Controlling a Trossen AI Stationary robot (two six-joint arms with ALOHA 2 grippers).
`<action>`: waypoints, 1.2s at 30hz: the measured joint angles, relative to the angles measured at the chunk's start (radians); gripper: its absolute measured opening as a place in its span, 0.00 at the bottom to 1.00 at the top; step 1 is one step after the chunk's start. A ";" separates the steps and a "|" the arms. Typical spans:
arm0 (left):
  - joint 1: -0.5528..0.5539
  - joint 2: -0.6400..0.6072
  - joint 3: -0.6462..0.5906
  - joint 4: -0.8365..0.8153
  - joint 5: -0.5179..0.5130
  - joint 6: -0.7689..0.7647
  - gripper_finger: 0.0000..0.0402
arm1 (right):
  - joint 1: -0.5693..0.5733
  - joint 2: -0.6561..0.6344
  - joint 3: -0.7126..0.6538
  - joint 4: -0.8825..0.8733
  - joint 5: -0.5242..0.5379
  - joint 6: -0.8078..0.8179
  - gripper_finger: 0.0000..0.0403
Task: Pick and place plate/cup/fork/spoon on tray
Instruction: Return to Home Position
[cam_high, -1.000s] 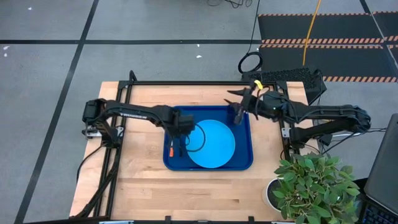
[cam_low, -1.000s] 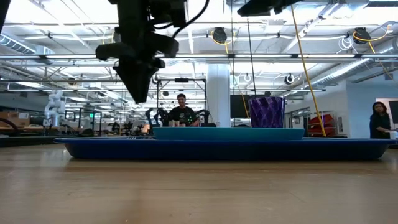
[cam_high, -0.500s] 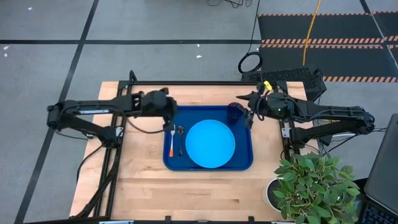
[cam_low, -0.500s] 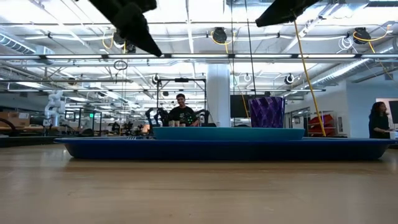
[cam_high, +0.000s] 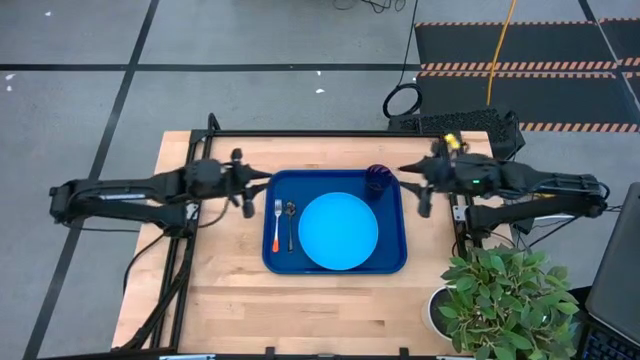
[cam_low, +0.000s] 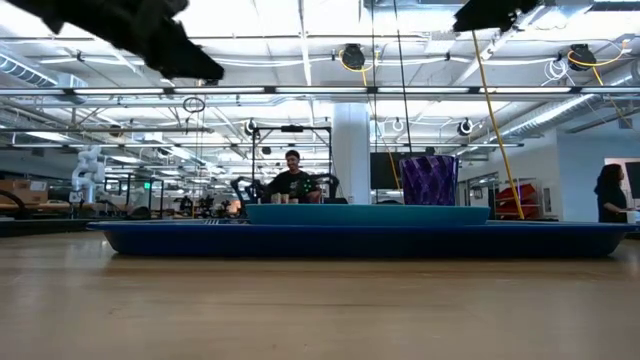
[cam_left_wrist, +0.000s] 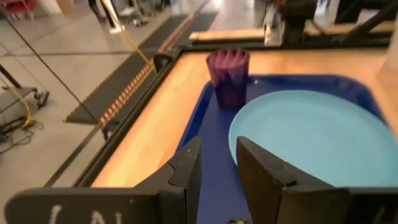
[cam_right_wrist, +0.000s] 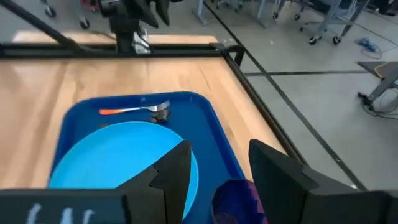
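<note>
The dark-blue tray (cam_high: 270, 260) lies at the table's middle. On it lie the sky-blue plate (cam_high: 338, 232) at its middle, and the orange-handled fork (cam_high: 277, 226) and the dark spoon (cam_high: 290, 226) side by side at its left end. The purple cup (cam_high: 378, 181) stands upright at its far right corner. My left gripper (cam_high: 258, 190) is open and empty, above the table just left of the tray. My right gripper (cam_high: 410, 190) is open and empty just right of the tray, beside the cup. The left wrist view shows the cup (cam_left_wrist: 228, 78) and plate (cam_left_wrist: 305, 137); the right wrist view shows the fork (cam_right_wrist: 134, 110).
A potted plant (cam_high: 500, 300) stands at the table's near right corner. A black frame (cam_high: 300, 135) runs along the far edge. People show in the room beyond the table (cam_low: 292, 175).
My left gripper has risen from over the tray's left end, above the fork and spoon, and drawn back toward the table's left edge. My right gripper has drawn back from above the cup toward the right edge. The things on the tray have stayed put.
</note>
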 joint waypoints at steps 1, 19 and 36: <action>-0.005 -0.039 -0.017 -0.005 0.000 -0.006 0.26 | 0.005 -0.029 0.000 -0.018 0.001 0.014 0.39; -0.073 -0.478 -0.257 -0.036 -0.002 -0.103 0.26 | 0.054 -0.476 -0.311 -0.122 0.002 0.173 0.39; -0.135 -0.620 -0.412 -0.006 -0.005 -0.167 0.26 | 0.054 -0.716 -0.441 -0.015 -0.052 0.281 0.39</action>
